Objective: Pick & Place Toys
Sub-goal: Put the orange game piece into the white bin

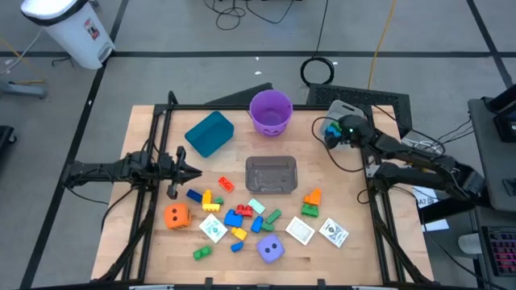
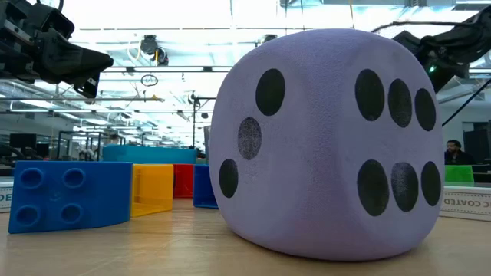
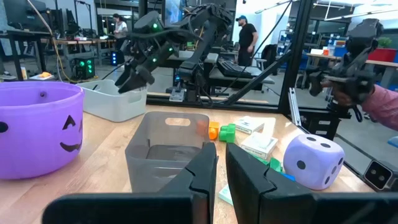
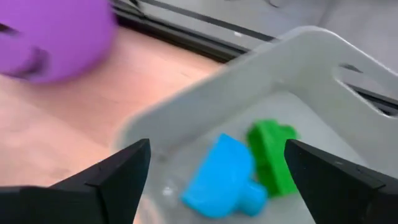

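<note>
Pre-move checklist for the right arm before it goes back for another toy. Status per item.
1. Right gripper open and empty: ok, fingers spread wide, nothing between them.
2. Last drop landed: ok, light blue block and green block lie inside the white tub.
3. Right gripper clear of the purple bucket: ok, bucket sits to the side.
4. Left gripper parked: ok, shut, at the table's left side.
5. Toys left to pick: ok, purple die, orange die and cards on the table.
6. Lift path snag-free: cannot tell.
</note>
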Controlling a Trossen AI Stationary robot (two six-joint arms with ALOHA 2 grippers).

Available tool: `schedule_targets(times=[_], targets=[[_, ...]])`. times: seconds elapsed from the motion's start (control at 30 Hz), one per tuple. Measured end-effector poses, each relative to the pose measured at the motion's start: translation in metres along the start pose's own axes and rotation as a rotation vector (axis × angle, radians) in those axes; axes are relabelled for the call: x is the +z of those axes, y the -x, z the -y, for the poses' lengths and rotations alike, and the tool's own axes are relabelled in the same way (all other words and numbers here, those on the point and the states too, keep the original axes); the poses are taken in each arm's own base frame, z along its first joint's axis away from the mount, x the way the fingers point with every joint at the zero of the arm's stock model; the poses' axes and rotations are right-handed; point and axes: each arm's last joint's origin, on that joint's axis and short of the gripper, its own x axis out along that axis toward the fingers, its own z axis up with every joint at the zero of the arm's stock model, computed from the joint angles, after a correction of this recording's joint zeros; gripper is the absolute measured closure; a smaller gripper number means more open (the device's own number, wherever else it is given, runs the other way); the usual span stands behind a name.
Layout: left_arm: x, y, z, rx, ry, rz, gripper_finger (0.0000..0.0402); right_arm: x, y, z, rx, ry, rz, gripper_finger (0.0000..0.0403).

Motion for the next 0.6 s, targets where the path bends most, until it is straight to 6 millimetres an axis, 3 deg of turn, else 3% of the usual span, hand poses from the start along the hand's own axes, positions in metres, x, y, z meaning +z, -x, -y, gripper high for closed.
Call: schedule_targets(times=[0.23,0.43,0.6], targets=[[0.000,0.000,0.000,0.000,0.000,0.000,0.0360,0.011,0.025,-0.016,0.425,-0.044,0.091,0.0069],[0.000,0.000,0.000,0.000,0.000,0.000,0.0360,0.009,0.052,-0.054,0.730,0.054,0.174,0.0074],[0.000,0.000,0.000,0.000,0.000,0.000,0.0360,-0.007,0.075,-0.090,0.871,0.217,0.231,0.0074]])
